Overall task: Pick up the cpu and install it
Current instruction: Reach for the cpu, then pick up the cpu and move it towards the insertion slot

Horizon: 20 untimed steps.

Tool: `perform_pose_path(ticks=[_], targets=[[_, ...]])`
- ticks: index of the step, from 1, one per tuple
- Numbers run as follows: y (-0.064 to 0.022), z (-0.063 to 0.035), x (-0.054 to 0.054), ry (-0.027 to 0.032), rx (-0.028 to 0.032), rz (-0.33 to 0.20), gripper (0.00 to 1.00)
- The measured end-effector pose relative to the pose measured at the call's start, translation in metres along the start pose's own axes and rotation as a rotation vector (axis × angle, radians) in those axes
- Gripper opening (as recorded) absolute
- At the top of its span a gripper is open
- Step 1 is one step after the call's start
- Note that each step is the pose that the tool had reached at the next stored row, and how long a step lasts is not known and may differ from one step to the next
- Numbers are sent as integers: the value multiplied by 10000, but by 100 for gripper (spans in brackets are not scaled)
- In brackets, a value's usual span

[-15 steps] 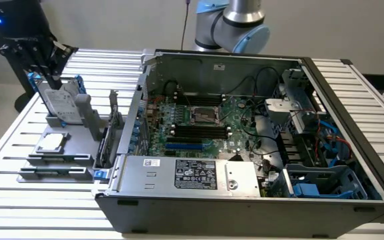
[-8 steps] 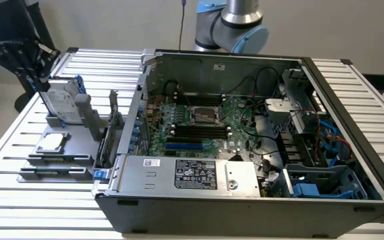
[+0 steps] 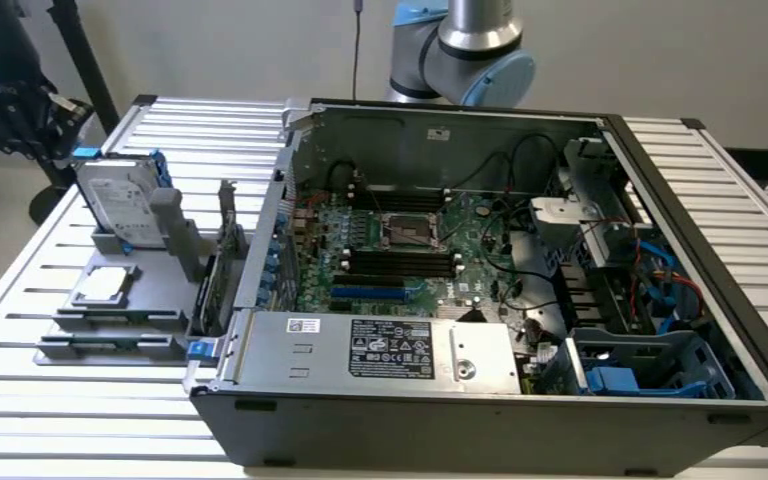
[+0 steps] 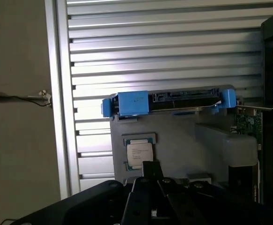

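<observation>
The cpu [image 3: 104, 285] [image 4: 139, 153] lies flat on the grey holder [image 3: 157, 290] just beside the hard drive [image 3: 117, 205] (the one in a blue bracket). The gripper [image 4: 149, 169] hangs near the hard drive, over the cpu, jaws together, holding nothing.

Slatted metal surface [image 3: 704, 190] carries everything here; the big open computer case [image 3: 491, 435] lies on its side across the middle; just beside it, on the exterior view's left, a flat grey holder tray [image 3: 171, 300] rests directly on the slats
</observation>
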<state>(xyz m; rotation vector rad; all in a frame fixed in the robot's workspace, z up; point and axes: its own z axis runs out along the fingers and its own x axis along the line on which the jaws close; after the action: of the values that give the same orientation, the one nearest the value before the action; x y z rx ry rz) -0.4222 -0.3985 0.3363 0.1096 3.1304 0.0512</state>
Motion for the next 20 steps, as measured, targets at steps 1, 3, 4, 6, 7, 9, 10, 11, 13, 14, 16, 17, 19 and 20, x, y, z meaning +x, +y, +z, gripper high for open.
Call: perform_pose_path(ticks=[1,3,4,6,7,9,10,11,13,14,16,17,19,20], targets=[[0,0,1,0,0,1,11],[0,1,1,1,-1,1,11],[0,1,2,1,-1,1,11],[0,1,3,2,0,1,11],[0,1,3,2,-1,1,11],[0,0,4,4,0,1,11],[0,1,4,4,-1,1,12],[0,1,5,5,-1,1,12],[0,1,5,6,0,1,24],[0,0,5,6,0,1,24],[0,1,5,6,0,1,36],[0,1,5,6,0,1,42],[0,1,5,6,0,1,47],[0,2,6,7,0,2,53]])
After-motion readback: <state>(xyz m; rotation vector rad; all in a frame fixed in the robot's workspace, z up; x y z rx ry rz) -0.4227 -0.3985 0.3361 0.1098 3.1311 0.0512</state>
